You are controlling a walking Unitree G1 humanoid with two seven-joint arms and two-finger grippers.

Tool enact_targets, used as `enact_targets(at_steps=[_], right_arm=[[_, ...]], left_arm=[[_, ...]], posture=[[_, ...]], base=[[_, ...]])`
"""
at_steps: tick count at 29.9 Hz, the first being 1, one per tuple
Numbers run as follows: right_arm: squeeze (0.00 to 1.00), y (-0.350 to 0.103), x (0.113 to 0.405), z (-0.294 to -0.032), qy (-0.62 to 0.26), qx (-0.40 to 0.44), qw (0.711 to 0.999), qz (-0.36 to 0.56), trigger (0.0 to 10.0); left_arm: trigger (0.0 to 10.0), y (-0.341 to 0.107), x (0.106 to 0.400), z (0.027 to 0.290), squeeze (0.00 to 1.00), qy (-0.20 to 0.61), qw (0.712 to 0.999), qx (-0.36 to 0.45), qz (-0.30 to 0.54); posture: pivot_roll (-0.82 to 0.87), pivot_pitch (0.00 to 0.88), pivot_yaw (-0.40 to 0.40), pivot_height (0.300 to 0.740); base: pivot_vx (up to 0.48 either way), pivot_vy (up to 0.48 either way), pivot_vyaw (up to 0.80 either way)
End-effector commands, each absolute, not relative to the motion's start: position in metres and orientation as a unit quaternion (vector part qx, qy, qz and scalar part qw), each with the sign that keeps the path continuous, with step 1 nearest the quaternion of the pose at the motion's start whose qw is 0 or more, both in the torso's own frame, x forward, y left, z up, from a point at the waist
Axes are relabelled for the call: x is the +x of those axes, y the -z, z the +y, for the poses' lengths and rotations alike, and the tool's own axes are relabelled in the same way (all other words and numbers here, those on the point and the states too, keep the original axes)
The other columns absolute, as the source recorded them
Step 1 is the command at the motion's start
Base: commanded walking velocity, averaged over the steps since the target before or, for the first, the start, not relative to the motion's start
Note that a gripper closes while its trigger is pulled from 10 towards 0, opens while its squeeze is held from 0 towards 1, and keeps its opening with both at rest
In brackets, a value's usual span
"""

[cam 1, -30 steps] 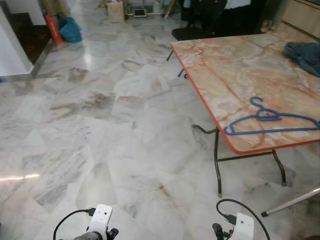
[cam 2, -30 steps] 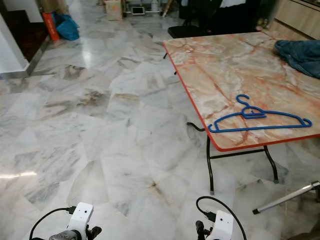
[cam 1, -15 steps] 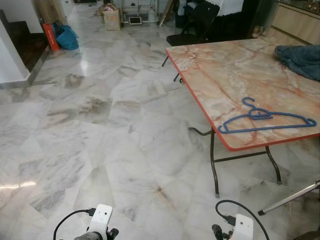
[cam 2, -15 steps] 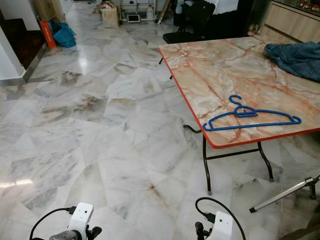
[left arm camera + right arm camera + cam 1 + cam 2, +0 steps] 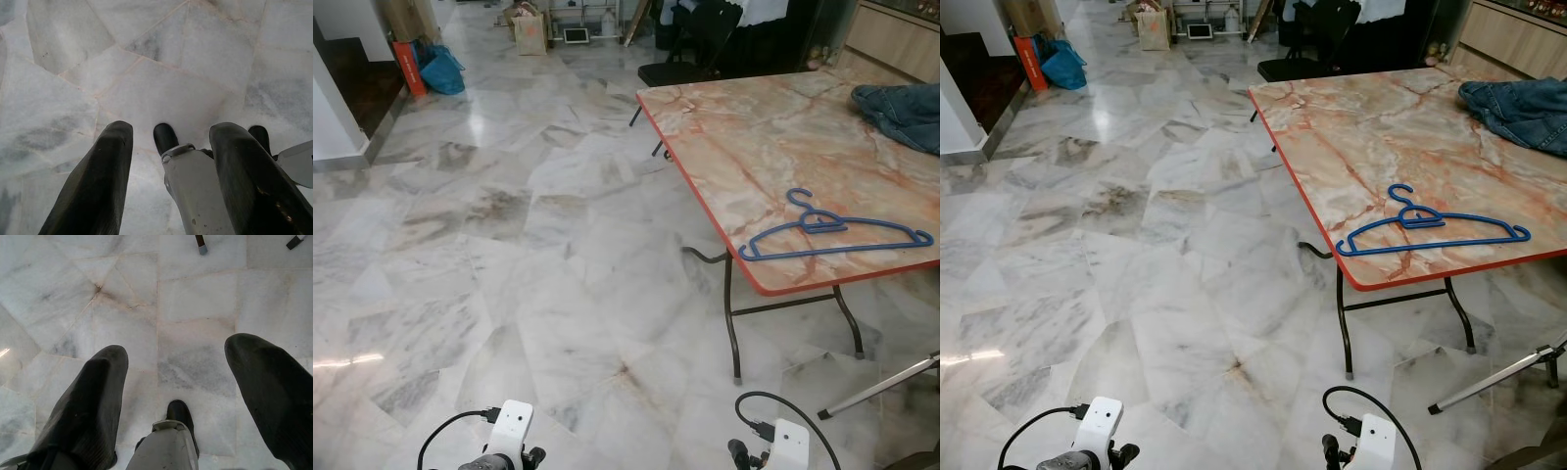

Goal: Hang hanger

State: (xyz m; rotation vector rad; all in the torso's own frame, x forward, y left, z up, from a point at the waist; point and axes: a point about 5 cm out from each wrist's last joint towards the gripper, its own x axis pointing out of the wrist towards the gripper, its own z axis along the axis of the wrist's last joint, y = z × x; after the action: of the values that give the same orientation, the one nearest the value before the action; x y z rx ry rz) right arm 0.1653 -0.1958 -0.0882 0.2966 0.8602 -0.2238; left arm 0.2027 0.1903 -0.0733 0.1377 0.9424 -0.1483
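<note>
At the upper left of the head view, an orange box (image 5: 413,67) and a blue bag (image 5: 443,73) are seen against the wall on the marble floor (image 5: 509,255). At the bottom edge, the left gripper (image 5: 168,134) is held low over the tiles, fingers parted and nothing held. The right gripper (image 5: 176,357) is likewise spread wide and empty. To the right, the blue hanger (image 5: 832,233) is laid flat near the front edge of the marble-patterned table (image 5: 744,147), with denim clothing (image 5: 906,108) at the upper right.
</note>
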Motion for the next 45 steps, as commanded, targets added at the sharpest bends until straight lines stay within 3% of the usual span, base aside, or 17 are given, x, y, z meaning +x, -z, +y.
enact_targets(at_steps=[1, 45], right_arm=[[0.00, 0.0881, 0.1653, -0.1961, 0.110, 0.142, 0.893, 0.414, 10.0], [0.00, 0.0898, 0.1615, -0.1939, 0.110, 0.156, 0.890, 0.414, 10.0]], left_arm=[[10.0, 0.0759, 0.1975, 0.1923, 0.00, 0.068, 0.883, 0.062, 0.461], [10.0, 0.0759, 0.1967, 0.1941, 0.00, 0.074, 0.881, 0.066, 0.462]], posture=[[-0.06, 0.000, -0.011, 0.740], [-0.07, 0.000, 0.001, 0.740]], base=[[0.000, 0.000, 0.00], [0.000, 0.000, 0.00]])
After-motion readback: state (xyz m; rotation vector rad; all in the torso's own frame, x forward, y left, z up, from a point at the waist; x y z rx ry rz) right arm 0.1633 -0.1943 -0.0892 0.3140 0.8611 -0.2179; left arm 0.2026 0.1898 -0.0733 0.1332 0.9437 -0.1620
